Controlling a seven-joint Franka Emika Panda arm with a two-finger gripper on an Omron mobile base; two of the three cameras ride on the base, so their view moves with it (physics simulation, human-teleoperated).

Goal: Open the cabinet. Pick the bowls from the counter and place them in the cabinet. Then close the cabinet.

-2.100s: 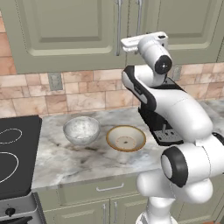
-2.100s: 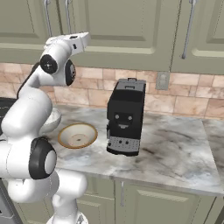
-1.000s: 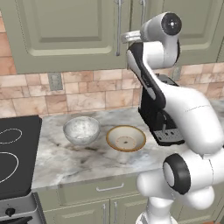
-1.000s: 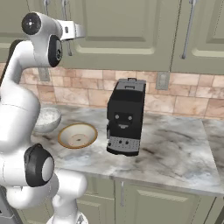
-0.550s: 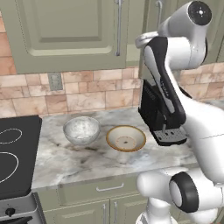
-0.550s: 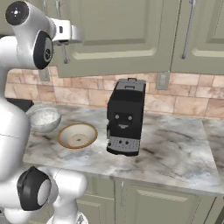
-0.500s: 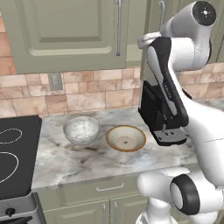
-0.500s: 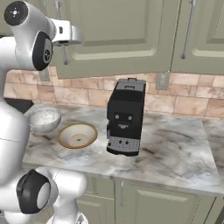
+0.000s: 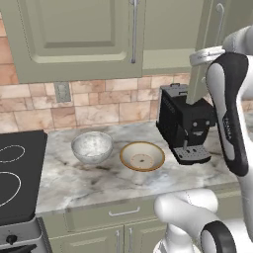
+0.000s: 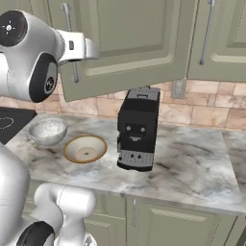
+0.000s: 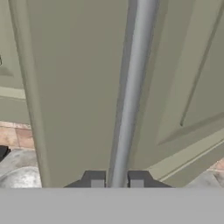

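Swinging outward since half a second ago, the cabinet right door now stands ajar, angled off the frame at upper right of the left base view. Gripper jaws straddle its silver handle, clamped on it. Both bowls rest on the counter, lower centre.

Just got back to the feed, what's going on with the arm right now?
The claw has its tips on either side of the silver bar handle of the olive-green wall cabinet door, which stands swung partly out from the cabinet front. Both bowls, the speckled grey-white one and the shallow tan one, sit on the marble counter beside the black coffee machine.
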